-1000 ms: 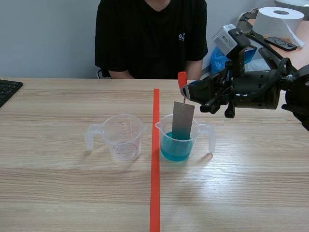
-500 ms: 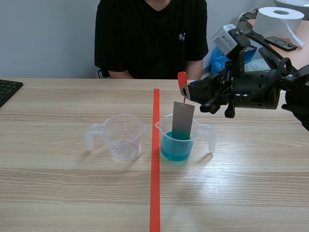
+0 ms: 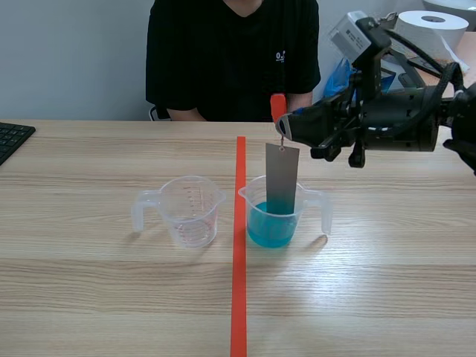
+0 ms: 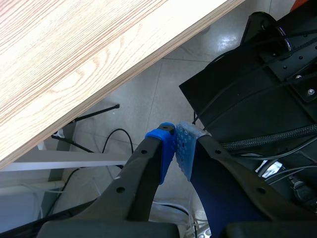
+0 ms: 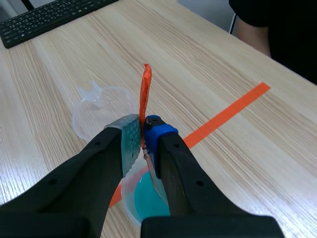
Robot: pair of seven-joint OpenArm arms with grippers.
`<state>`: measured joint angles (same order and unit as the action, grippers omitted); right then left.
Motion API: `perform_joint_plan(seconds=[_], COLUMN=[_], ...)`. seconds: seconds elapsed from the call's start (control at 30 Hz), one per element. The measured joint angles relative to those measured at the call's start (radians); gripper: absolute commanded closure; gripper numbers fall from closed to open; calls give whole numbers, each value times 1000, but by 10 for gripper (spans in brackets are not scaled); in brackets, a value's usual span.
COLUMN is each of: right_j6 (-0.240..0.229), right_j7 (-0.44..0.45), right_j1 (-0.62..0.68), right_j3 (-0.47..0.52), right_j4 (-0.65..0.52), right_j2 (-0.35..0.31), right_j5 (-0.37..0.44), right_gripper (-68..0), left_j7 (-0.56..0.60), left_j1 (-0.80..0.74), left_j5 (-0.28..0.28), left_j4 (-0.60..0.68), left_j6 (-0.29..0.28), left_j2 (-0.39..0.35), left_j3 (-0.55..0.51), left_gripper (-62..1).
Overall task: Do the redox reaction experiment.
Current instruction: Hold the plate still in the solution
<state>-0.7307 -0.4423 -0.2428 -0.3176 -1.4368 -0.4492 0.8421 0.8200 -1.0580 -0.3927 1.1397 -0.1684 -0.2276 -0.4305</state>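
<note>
My right gripper [image 3: 287, 128] is clamped on the orange tab [image 3: 278, 106]. From that tab the grey metal strip [image 3: 282, 178] hangs straight down toward six o'clock, its lower end dipped in the blue liquid [image 3: 269, 227] of the measuring cup [image 3: 251, 199], which stands at three o'clock of the tape line [image 3: 239, 297]. At nine o'clock from that cup, across the tape, stands the empty cup [image 3: 190, 212], with a person in a black shirt [image 3: 230, 52] seated at twelve o'clock, while my left gripper [image 4: 174, 144] hangs beyond the table edge [image 4: 74, 74], its pads pressed together on nothing.
</note>
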Motion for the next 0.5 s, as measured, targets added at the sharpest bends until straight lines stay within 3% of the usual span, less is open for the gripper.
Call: perform_joint_plan(seconds=[0.5], right_j6=[0], right_j7=[-175], right_j1=[0], right_j3=[124], right_j4=[-176], right_j2=[0], right_j5=[140], right_gripper=[-15], left_j7=[0], left_j1=[0], left_j5=[0], left_j4=[0], left_j6=[0], left_j2=[0], left_j3=[0], left_gripper=[-40])
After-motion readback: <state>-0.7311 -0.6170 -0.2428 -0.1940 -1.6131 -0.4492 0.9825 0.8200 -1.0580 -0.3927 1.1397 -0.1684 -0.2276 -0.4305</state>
